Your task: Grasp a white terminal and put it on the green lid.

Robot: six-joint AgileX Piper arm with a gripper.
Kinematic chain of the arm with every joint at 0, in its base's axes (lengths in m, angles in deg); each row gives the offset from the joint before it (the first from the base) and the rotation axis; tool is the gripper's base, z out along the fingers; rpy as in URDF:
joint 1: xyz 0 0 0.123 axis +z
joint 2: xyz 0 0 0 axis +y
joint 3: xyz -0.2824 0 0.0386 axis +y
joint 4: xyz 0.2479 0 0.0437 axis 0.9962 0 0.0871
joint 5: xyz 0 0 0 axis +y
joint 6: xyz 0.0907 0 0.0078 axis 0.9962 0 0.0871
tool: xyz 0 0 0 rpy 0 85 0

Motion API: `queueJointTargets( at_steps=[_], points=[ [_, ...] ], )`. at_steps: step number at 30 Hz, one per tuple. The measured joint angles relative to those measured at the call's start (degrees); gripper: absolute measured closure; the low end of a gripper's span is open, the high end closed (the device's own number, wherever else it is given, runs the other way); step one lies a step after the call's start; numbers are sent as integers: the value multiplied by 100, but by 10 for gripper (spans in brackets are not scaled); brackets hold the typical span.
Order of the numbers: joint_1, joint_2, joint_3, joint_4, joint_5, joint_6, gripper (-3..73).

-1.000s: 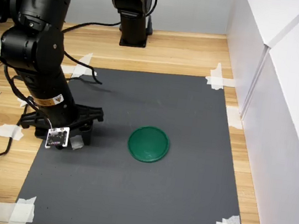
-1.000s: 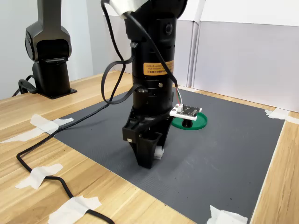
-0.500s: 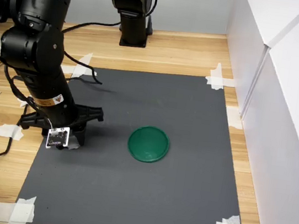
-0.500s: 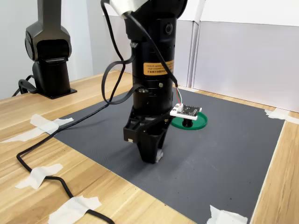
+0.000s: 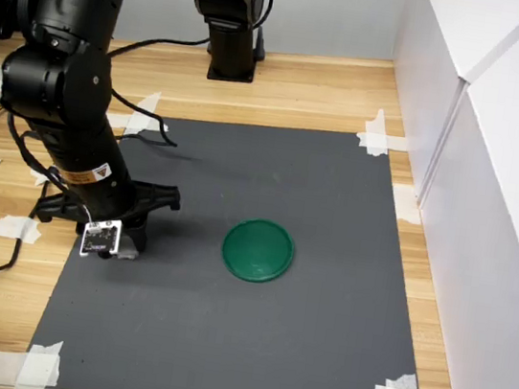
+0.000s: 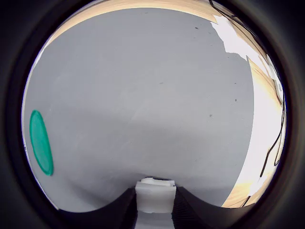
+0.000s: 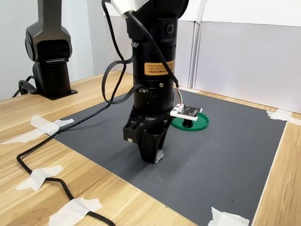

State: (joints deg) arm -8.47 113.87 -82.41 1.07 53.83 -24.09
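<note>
I see the terminal [image 6: 155,195] squeezed between the two dark fingers [image 6: 121,212] of the gripper [image 6: 155,210] in the wrist view, a small white block with a slightly stepped upper edge; it looks about as wide as it is tall there, so I cannot give it a long axis or say which way it faces. In the second exterior view only a pale sliver of it [image 7: 160,155] shows at the fingertips, right down at the mat [image 7: 225,155], and I cannot tell whether it touches the mat or sits just above it. In the first exterior view the gripper [image 5: 127,246] is near the mat's edge toward the first exterior view's left, with the terminal mostly hidden behind the arm's small circuit board [image 5: 100,237]. So my gripper is closed on the terminal, pointing straight down. The lid [image 5: 258,249] lies flat on the mat, well apart from the gripper toward the first exterior view's right, and I see nothing on it; in the second exterior view it [image 7: 197,123] sits behind the arm [image 7: 153,70], partly covered by the board. In the wrist view the lid [image 6: 40,142] appears as a thin green oval at the picture's rim. The dark grey mat is taped at its corners to a wooden table [image 5: 294,83]. A second black arm base [image 5: 231,16] stands on the wood beyond the mat, and white panels [image 5: 496,160] wall off the first exterior view's right.
</note>
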Motion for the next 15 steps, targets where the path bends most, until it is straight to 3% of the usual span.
queueJointTargets(
  at_steps=[7, 15],
  points=[
    [809, -353, 0, 50, 256, 160, 422],
    [1793, -410, 0, 448, 271, 275, 422]
  ],
)
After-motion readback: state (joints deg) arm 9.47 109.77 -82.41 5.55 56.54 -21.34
